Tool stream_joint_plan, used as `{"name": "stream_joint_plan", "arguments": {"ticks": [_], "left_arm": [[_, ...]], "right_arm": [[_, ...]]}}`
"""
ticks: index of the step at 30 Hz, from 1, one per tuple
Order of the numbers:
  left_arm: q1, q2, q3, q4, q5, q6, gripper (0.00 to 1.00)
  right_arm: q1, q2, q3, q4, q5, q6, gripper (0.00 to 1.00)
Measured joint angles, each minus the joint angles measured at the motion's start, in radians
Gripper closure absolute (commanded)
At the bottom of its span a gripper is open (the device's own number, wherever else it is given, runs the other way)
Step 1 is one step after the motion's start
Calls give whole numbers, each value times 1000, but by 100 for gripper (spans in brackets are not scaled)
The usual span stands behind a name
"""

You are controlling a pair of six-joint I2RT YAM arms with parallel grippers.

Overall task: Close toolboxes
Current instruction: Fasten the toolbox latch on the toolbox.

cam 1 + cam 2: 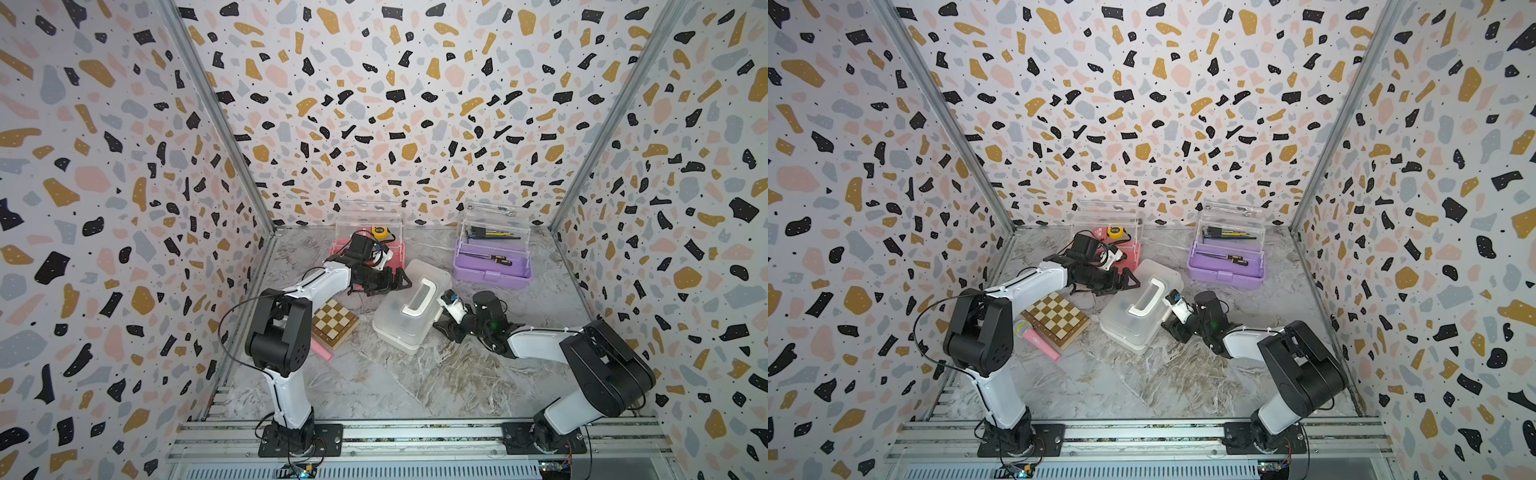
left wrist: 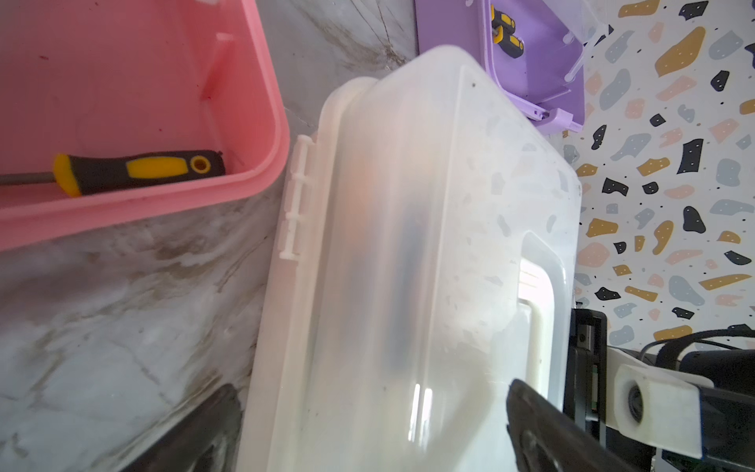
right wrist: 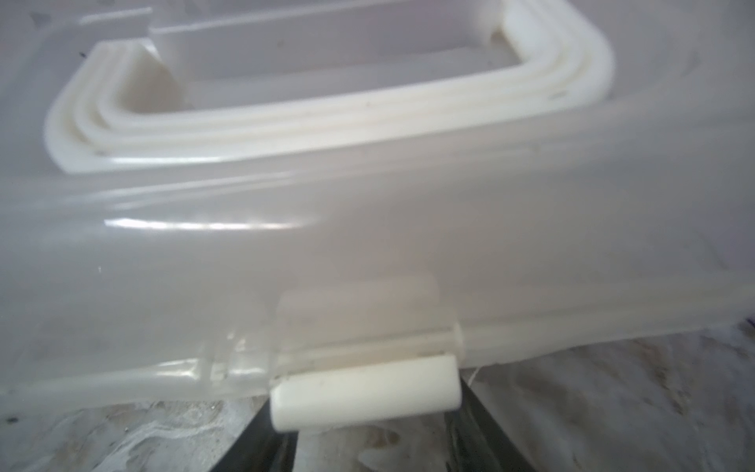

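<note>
Three toolboxes (pink toolbox, purple toolbox, white toolbox), two robot arms (left arm, right arm), one chessboard box, one toy microphone, one tape measure.

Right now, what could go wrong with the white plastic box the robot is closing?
The small white latch sits between the fingers of the right gripper; it might slip off unsnapped. Pushing could slide the white plastic toolbox into the open pink plastic toolbox close beside it.
</note>
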Motion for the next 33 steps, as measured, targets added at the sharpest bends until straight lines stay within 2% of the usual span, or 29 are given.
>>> {"name": "stream_joint_plan", "arguments": {"ticks": [3, 6, 10, 24, 33], "left_arm": [[0, 6, 2, -1, 7, 0, 0], [0, 10, 4, -4, 9, 0, 0], [1, 13, 6, -5, 11, 0, 0], [5, 10, 31, -85, -7, 59, 2], [4, -16, 31, -130, -40, 81, 2]], "right_arm": [[0, 0, 0, -2, -1, -5, 49], [0, 0, 3, -9, -2, -9, 60], [0, 0, 6, -18, -5, -12, 66], [0, -55, 29, -164, 23, -34, 71], [0, -66, 102, -322, 33, -40, 73]]}}
